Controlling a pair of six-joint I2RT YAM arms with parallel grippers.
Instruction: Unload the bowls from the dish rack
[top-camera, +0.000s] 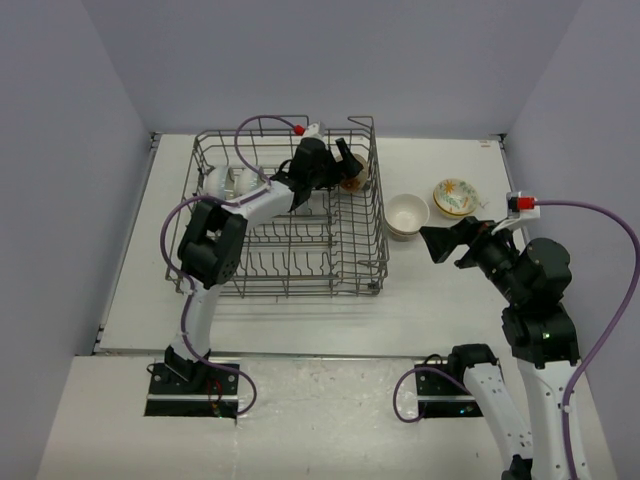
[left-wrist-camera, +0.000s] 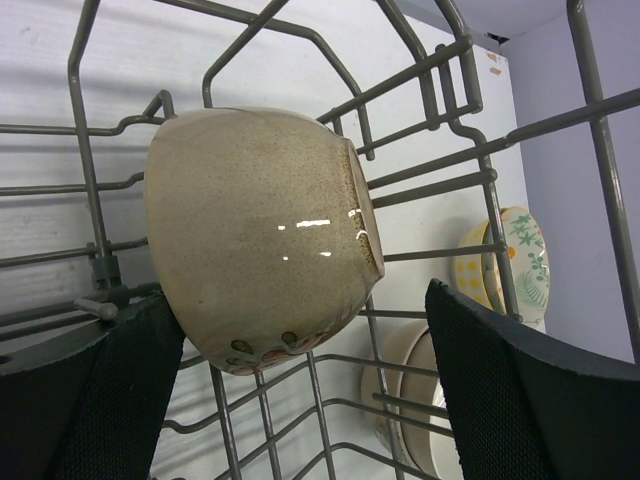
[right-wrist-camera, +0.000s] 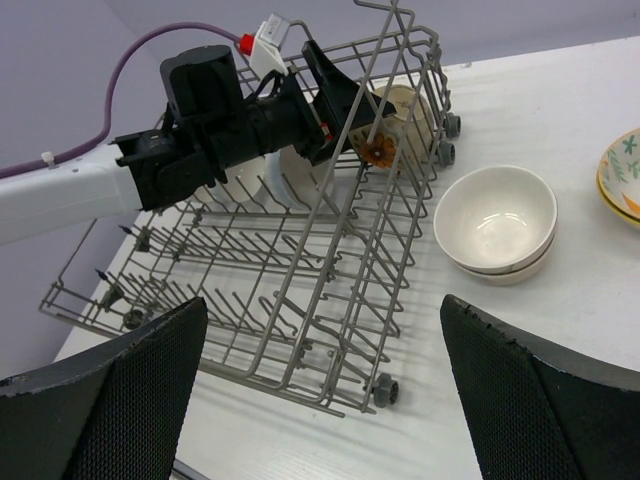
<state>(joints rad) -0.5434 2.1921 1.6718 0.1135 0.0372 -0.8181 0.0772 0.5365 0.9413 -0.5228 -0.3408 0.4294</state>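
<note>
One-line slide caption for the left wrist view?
Open left end effector flanks a tan bowl tipped sideways in the dish rack; unloaded bowls beyond.

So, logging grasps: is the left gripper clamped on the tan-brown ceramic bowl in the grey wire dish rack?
No, the left gripper is open: one finger stands clear of the tan-brown bowl, rack wire showing between.

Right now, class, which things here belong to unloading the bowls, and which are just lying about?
Job: dish rack; tan bowl inside it; white bowls inside it; stacked white bowls and floral bowls beside it.
Not the job: table; purple cables.
</note>
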